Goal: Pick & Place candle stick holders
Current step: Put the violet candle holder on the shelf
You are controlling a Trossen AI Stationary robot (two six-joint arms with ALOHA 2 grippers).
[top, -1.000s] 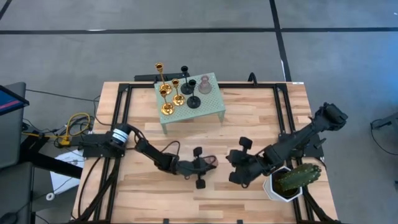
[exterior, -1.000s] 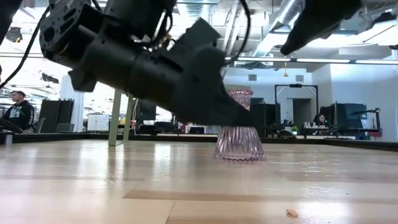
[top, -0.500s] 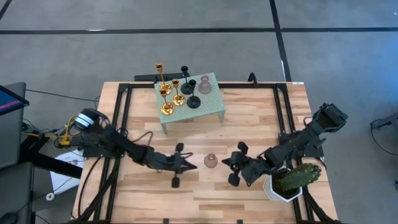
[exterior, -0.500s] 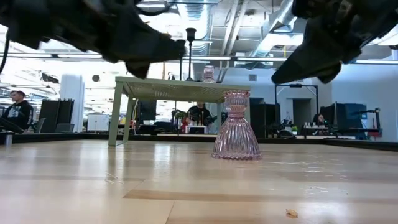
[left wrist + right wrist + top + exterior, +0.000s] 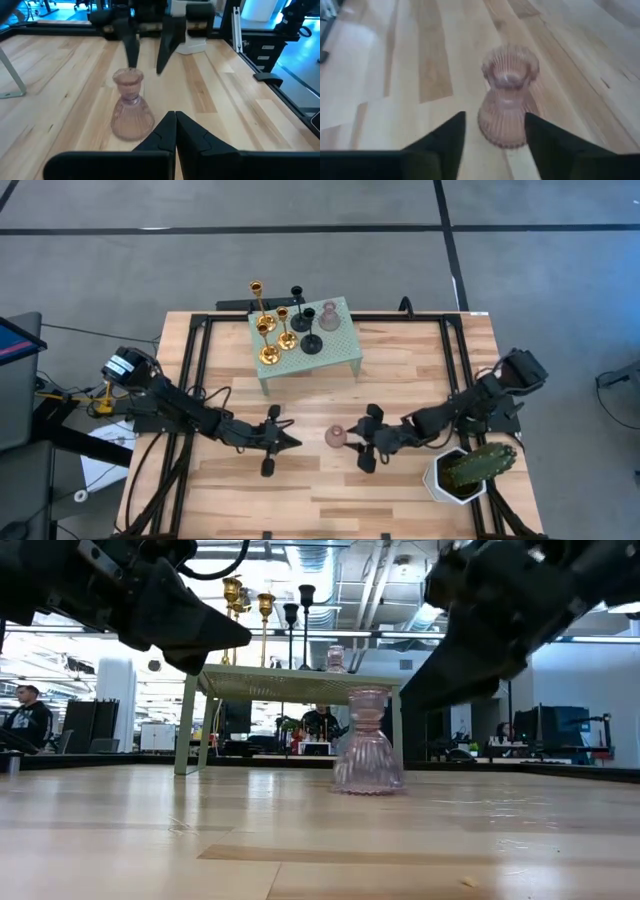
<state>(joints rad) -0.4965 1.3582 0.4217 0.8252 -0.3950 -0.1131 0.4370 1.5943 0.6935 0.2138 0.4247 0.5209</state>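
Observation:
A pink ribbed glass candle stick holder (image 5: 337,437) stands upright on its wide base at the middle of the table (image 5: 368,745). My right gripper (image 5: 358,442) is just to its right, open. In the right wrist view its fingers stand to either side of the holder (image 5: 507,100), a little short of it and not touching. My left gripper (image 5: 287,440) is shut, to the left of the holder and clear of it (image 5: 131,107). Gold holders (image 5: 268,330), black ones (image 5: 305,320) and another pink one (image 5: 329,313) stand on a green perforated stand (image 5: 342,348).
A white pot with a green cactus (image 5: 465,472) sits at the near right, beside my right arm. The green stand is on thin legs at the far middle of the table. Bare wood lies between the stand and the grippers.
My left gripper has drawn back toward the table's left edge, away from the pink holder, which stays standing on the table. My right gripper has come down and toward the holder from the right, tipping its fingers further down, and has opened.

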